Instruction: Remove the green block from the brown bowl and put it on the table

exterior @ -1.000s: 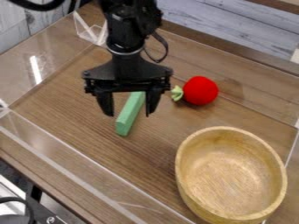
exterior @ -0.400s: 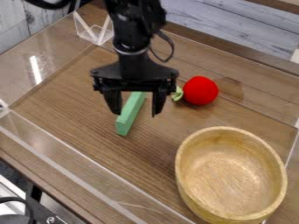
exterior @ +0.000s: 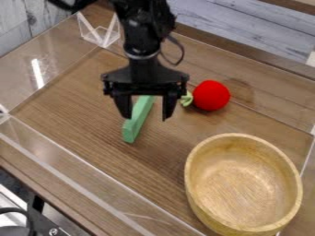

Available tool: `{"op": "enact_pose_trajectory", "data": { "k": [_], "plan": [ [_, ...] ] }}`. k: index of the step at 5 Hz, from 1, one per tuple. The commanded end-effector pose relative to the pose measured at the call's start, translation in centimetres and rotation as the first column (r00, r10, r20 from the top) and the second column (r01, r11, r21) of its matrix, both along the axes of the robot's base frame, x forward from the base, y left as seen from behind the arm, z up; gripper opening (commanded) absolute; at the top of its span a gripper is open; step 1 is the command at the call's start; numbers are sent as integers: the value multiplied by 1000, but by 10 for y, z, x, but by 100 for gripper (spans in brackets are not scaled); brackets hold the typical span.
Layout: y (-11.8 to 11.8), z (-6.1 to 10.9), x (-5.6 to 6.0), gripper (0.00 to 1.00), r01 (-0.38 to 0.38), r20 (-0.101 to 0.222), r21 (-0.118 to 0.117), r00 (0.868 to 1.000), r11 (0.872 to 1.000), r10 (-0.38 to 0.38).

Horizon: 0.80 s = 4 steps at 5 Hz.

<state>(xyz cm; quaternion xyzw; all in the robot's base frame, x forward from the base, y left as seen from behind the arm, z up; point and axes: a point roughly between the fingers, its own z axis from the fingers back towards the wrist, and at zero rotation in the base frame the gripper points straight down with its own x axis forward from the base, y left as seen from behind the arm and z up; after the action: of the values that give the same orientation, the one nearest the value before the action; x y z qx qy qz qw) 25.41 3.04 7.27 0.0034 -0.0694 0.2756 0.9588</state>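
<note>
The green block (exterior: 136,123) lies flat on the table (exterior: 74,111), left of centre, angled toward the front left. My gripper (exterior: 144,101) hangs just above its far end, open, with one finger on each side and nothing held. The brown bowl (exterior: 242,184) sits empty at the front right, well apart from the block.
A red ball-like fruit with a green stem (exterior: 211,95) rests just right of the gripper. Low clear acrylic walls (exterior: 50,147) run round the table's edges. A pale plank wall stands behind.
The gripper has risen a little and shifted slightly right, staying open. The green block lies where it was.
</note>
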Motion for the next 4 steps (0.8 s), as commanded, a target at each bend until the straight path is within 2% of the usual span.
{"op": "enact_pose_trajectory", "data": {
  "k": [1,3,4],
  "plan": [
    [-5,30,12,100,42,57,1,997,999,-42],
    [-10,37,4,100,-23,69,7,997,1000,23],
    [2,31,-11,100,-100,67,12,993,995,99]
  ]
}}
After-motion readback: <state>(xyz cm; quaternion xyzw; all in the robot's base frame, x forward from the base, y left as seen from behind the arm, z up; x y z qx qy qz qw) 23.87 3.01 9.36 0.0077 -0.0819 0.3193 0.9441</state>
